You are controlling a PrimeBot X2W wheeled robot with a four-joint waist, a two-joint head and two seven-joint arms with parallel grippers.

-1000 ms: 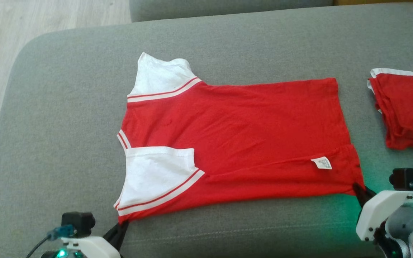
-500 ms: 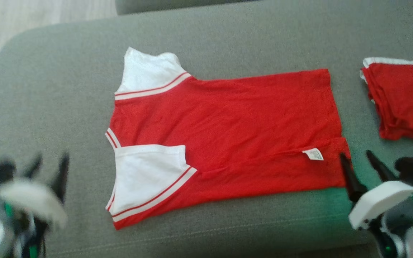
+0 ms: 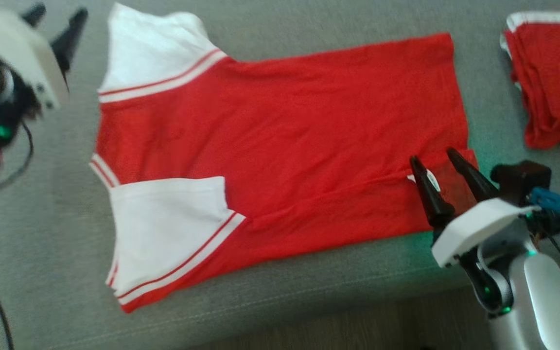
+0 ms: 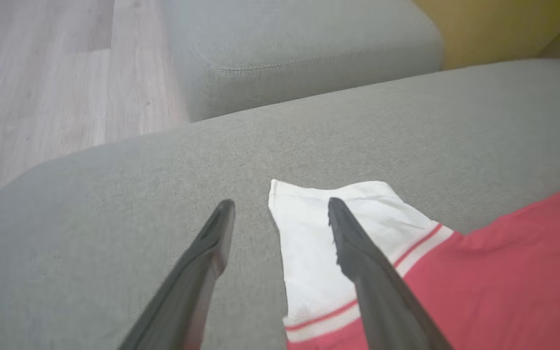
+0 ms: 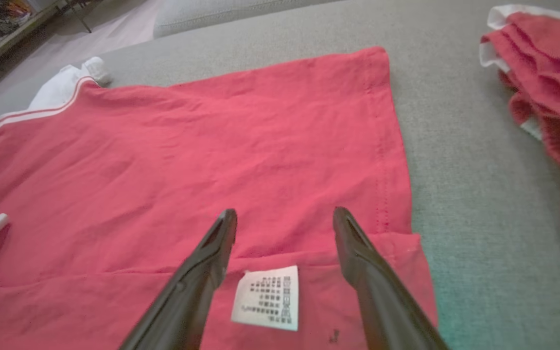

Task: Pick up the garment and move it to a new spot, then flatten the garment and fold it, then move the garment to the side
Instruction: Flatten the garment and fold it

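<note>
On sofa cushion [image 3: 309, 301], garment [image 3: 285, 131] flat: soft, light, limp. Left tool [image 3: 59, 12] by far sleeve [image 3: 153, 48], right tool [image 3: 431, 156] over hem [image 3: 457, 87], both released. Grasp at corners.

Garment [image 3: 280, 136]: spread flat on sofa cushion [image 3: 42, 233], sleeves to the left, hem to the right, care label [image 5: 266, 296] on top near the front right corner. Folded pile [image 3: 557, 78]: same cushion, right of the garment, apart from it. Left gripper [image 3: 60, 10] over the far-left sleeve edge; right gripper [image 3: 431, 155] over the label corner.
</note>
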